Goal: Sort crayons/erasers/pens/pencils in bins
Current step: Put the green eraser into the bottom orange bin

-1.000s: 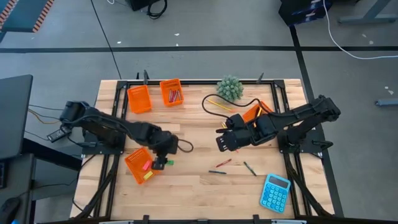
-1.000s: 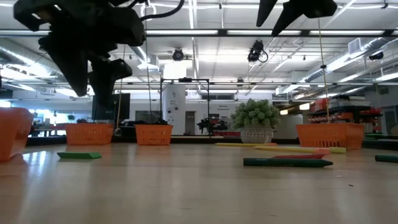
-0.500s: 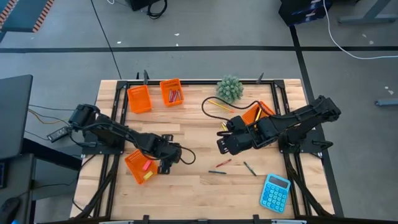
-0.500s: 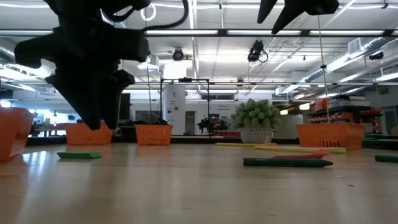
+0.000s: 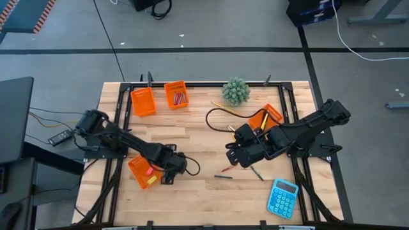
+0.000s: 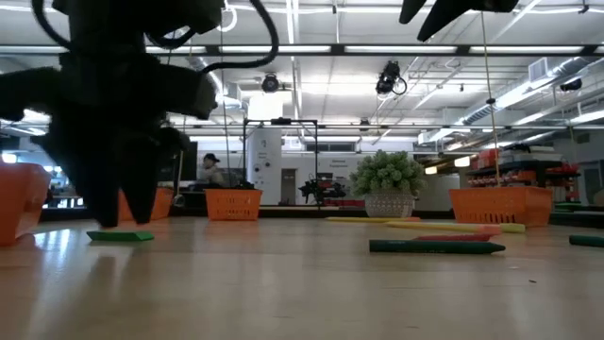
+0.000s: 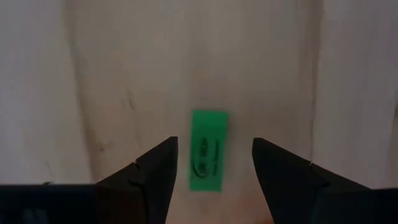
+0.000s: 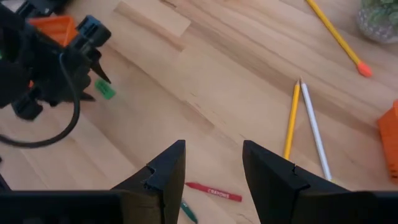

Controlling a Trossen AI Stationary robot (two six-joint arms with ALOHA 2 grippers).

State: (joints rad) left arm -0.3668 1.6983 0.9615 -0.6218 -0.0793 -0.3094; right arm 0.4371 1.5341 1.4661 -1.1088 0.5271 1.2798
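The left gripper [image 7: 214,163], fingers spread and empty, straddles a green eraser [image 7: 208,158] on the table [image 5: 192,191] beside 1 orange bin [image 5: 142,171], while the right gripper [image 8: 213,171] waits open.

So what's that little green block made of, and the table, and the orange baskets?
The green block looks like rubber: matte, blocky, with a printed mark, so probably an eraser. The table seems to be wood, pale planks with visible grain and a smooth finish. The orange baskets look like plastic, bright and with mesh-like sides, though that is hard to be sure of from here.
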